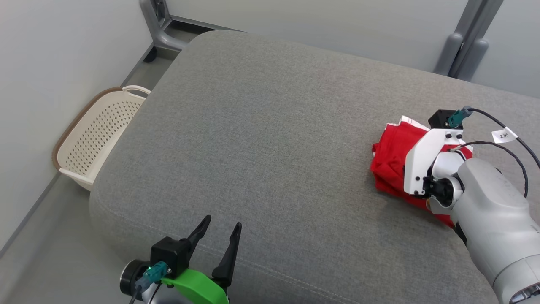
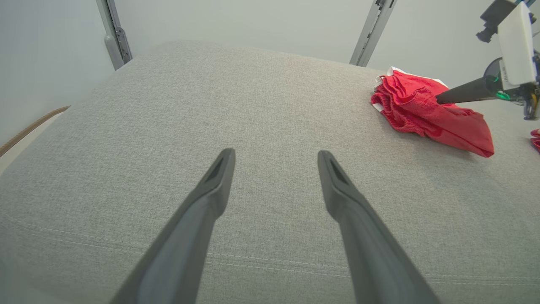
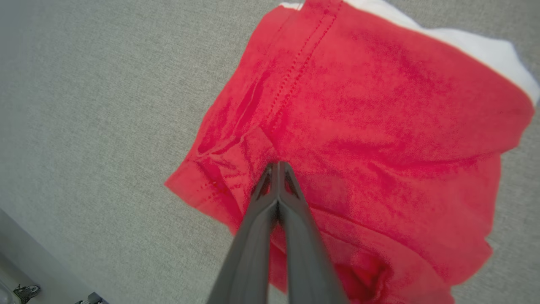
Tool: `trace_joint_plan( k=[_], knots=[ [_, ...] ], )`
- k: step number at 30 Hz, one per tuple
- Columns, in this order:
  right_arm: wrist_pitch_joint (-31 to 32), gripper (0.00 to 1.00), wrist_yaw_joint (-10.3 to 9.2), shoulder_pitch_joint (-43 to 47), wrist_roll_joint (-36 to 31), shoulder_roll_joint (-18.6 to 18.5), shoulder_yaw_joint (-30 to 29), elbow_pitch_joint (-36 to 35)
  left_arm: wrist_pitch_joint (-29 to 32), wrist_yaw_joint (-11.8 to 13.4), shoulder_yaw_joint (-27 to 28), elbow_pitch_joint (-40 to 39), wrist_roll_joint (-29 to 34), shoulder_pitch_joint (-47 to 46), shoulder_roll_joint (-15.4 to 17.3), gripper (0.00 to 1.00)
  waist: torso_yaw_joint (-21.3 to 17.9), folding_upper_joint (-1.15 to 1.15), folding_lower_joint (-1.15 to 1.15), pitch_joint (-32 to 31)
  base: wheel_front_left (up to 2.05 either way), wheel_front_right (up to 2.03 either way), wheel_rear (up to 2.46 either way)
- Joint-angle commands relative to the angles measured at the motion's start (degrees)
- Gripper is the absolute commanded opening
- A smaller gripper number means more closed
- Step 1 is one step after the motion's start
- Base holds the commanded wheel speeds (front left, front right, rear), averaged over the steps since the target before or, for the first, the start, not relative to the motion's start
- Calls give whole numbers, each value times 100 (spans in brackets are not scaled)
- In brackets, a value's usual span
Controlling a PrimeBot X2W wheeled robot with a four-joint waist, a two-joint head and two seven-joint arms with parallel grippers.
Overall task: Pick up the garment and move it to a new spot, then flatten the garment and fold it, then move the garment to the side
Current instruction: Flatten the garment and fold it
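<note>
On the right side of the grey woven-fabric cushion lies the red folded garment with a white edge, bunched and lying flat on the surface. Right gripper: fingers closed tight together, tips pressed into a crease of the red cloth; can't tell if any fabric is pinched. Left gripper: fingers spread wide, holding nothing, over the cushion's near edge, well apart from the garment. Cream perforated plastic basket with a brown rim sits on the floor off the cushion's left side.
</note>
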Motion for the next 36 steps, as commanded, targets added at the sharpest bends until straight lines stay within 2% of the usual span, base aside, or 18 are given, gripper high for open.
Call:
trace_joint_plan(
  k=[1, 13, 20, 24, 25, 26, 31, 36],
  knots=[
    [-40, 0, -7, 56, 45, 24, 14, -8, -21, -17, -4, 10, -24, -92, -13, 100, 52, 0, 0, -17, 0, 0, 0],
    [-216, 0, -7, -30, 137, 326, 142, 252, -3, 36, -38, 24, -73, 27, 36, 100, 303, 0, 0, -202, 0, 0, 0],
    [-308, 0, -7, -108, 289, 479, 313, 123, -1, 84, -40, 21, -92, 116, 86, 100, 227, 0, 0, -414, 0, 0, 0],
    [-456, 0, -7, -195, 347, 382, 408, -15, 12, 110, -28, -22, -119, 176, 140, 100, 74, 0, 0, -573, 0, 0, 0],
    [-519, 58, -7, -219, 344, 340, 426, -49, 20, 114, -30, -32, -123, 199, 155, 100, 26, 0, 0, -607, 0, 0, 0],
    [-550, 100, -7, -224, 366, 306, 426, -43, 28, 122, -32, -39, -126, 218, 175, 100, -25, 0, 0, -644, 0, 0, 0],
    [-735, 100, -7, -304, 311, 46, 406, 47, 26, 161, -16, -112, -143, 272, 227, 100, -323, 0, 0, -728, 0, 0, 0],
    [-911, 100, -6, -330, 179, -92, 215, 511, -1, 217, 2, -197, -153, 284, 237, 100, -701, 0, 0, -717, 0, 0, 0]
  ],
)
